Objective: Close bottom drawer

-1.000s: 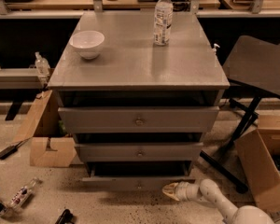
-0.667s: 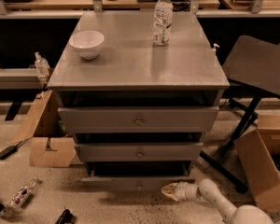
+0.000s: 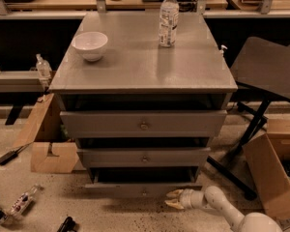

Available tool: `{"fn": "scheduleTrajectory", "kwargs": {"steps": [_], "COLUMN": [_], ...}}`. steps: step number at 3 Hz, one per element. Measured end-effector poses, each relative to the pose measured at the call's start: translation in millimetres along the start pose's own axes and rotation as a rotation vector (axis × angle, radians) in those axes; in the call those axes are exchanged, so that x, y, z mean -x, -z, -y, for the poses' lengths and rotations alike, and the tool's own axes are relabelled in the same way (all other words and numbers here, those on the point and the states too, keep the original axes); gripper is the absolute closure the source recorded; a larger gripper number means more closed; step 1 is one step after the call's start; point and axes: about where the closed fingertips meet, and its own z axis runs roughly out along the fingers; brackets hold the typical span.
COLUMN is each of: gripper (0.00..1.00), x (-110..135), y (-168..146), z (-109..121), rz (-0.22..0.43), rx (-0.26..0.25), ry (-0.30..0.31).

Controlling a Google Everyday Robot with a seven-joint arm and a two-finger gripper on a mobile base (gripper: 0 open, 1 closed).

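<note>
The grey three-drawer cabinet [image 3: 145, 71] stands in the middle of the camera view. Its bottom drawer [image 3: 142, 189] is pulled out a little, with a narrow grey front and a small round knob [image 3: 145, 193]. The top drawer [image 3: 143, 123] and the middle drawer [image 3: 144, 157] stand slightly out too. My gripper [image 3: 175, 199] comes in low from the bottom right on a white arm. Its pale fingertips sit at the right part of the bottom drawer's front, right of the knob, open and holding nothing.
A white bowl [image 3: 90, 45] and a water bottle [image 3: 168, 18] stand on the cabinet top. Cardboard boxes lie at left [image 3: 50, 149] and right [image 3: 273, 170]. A dark folding table [image 3: 270, 71] stands at right. A bottle [image 3: 21, 202] lies on the floor at lower left.
The camera view has not moved. My gripper stays at the right part of the bottom drawer's front, and the drawer stands about as far out as before.
</note>
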Motion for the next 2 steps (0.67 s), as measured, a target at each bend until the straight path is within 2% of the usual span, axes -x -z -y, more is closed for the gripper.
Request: {"fn": "scheduleTrajectory", "kwargs": {"steps": [1,2], "gripper": [0.0,0.0], "x": [1.2,1.2], "y": [-3.6,-3.6], "z": [-3.8,-3.8], "rz": [0.002,0.002], "rx": [0.006,0.006], "ry": [-0.001,-0.001]}}
